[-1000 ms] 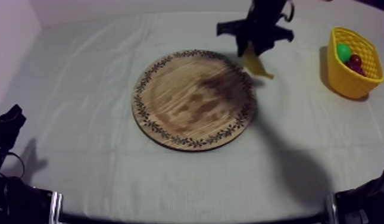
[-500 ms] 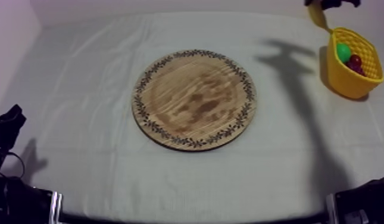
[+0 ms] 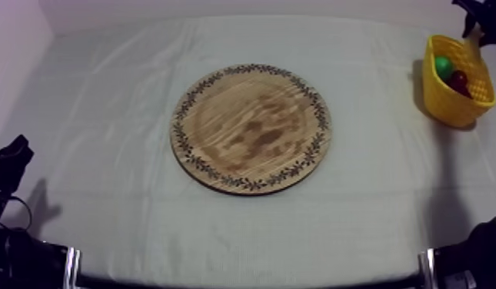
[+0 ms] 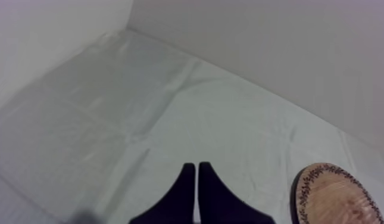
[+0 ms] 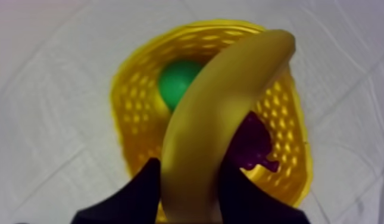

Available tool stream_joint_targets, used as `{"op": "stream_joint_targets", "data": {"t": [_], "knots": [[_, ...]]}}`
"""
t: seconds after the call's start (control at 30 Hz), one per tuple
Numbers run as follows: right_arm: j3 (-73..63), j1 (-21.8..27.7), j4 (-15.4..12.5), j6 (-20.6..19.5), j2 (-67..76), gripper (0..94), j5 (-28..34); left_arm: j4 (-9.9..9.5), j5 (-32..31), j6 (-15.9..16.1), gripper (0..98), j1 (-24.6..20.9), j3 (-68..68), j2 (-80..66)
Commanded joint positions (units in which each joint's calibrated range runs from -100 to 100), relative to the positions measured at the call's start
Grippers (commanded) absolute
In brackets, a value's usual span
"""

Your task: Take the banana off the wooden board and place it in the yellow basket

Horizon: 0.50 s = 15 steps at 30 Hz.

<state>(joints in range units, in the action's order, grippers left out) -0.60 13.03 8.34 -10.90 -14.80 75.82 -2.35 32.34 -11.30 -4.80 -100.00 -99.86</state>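
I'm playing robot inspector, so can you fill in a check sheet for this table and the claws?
Surface: grey-white cloth, wrinkled.
Job's things: banana held over the yellow basket, not yet let go; wooden board bare.
Clutter: green toy fruit and small red fruit inside the basket.
Claws: right claw opening around the banana; left claw shut on nothing, over the cloth near the board.
Cables: a black one by the left arm.
Surroundings: pale wall behind the table.

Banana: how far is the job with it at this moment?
Done: the wooden board lies bare, so the banana is picked up. In hand: the right gripper, fingers opening around it, holds it over the yellow basket. Left: lower it in and release.
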Motion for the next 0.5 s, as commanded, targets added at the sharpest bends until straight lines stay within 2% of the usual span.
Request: {"op": "stream_joint_targets", "data": {"t": [0.0, 0.1, 0.2, 0.3, 0.47], "knots": [[0.6, 0.8, 0.4, -0.5, -0.5, 40.1, -0.5, -0.02, 0.0, 0.0, 0.1, 0.0, 0.0, 0.0], [1.7, 1.5, 0.6, -0.7, -0.4, 50.6, -1.1, -0.02, 0.0, 0.0, 0.1, 0.0, 0.0, 0.0], [3.0, 1.9, 0.3, -0.4, 0.7, 56.8, -1.6, -0.02, 0.0, 0.0, 0.1, 0.0, 0.0, 0.0], [4.1, 1.9, -0.3, 0.3, 3.1, 58.2, -1.2, -0.02, 0.0, 0.0, 0.1, 0.0, 0.0, 0.0], [6.0, 1.2, -2.0, 2.3, 10.8, 54.9, -0.3, -0.02, 0.0, 0.0, 0.1, 0.0, 0.0, 0.0]]}}
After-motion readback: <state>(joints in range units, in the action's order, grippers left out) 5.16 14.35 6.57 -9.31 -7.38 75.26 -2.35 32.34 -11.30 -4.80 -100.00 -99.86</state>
